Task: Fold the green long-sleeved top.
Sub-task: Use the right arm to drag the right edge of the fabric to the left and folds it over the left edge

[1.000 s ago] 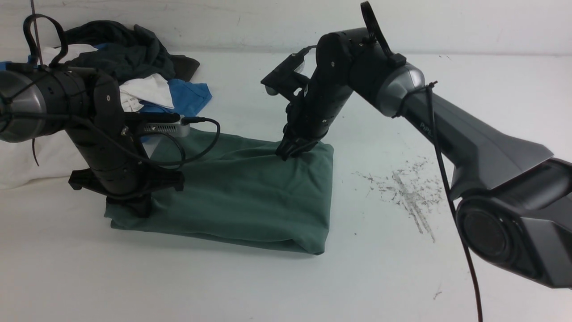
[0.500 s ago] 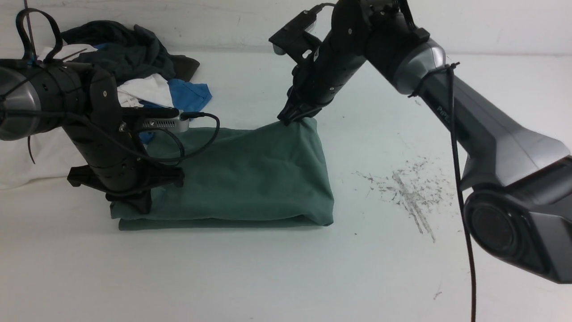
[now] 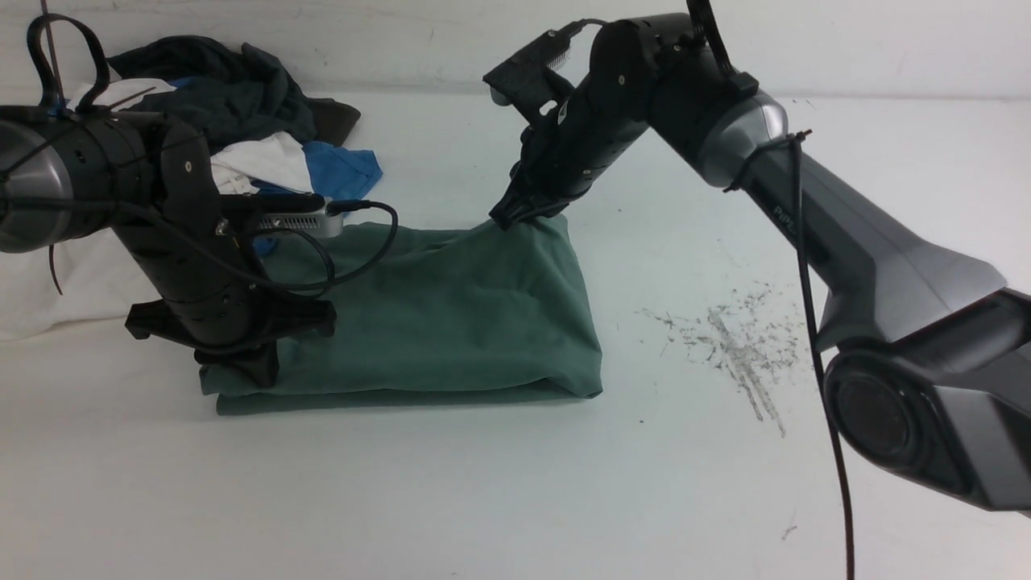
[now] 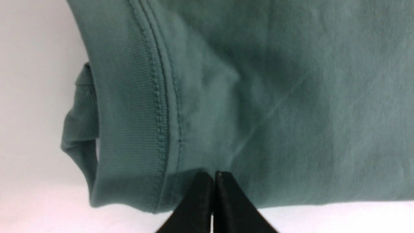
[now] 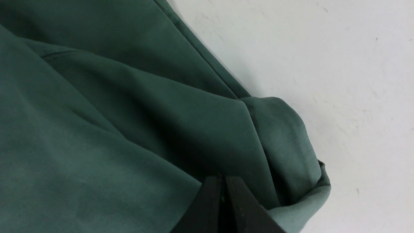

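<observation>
The green long-sleeved top [image 3: 451,322] lies folded into a thick rectangle in the middle of the white table. My right gripper [image 3: 506,221] is shut on its far right corner and holds it pulled up into a peak; the right wrist view shows the closed gripper [image 5: 223,178] buried in folds of the top [image 5: 97,129]. My left gripper [image 3: 256,377] is shut at the near left corner. In the left wrist view the gripper [image 4: 213,174] rests shut against the top [image 4: 291,97] just beside its ribbed hem [image 4: 129,113], and a crease runs out from the tips.
A pile of dark, white and blue garments [image 3: 242,121] sits at the back left, and a white cloth [image 3: 48,290] lies at the left edge. Grey scuff marks [image 3: 737,346] mark the table to the right of the top. The left wrist camera's cable [image 3: 378,242] loops over the cloth.
My right gripper has lifted the far right corner up and back, then eased it slightly down and left. The top's near edge drew back and straightened. The left arm barely moved.
</observation>
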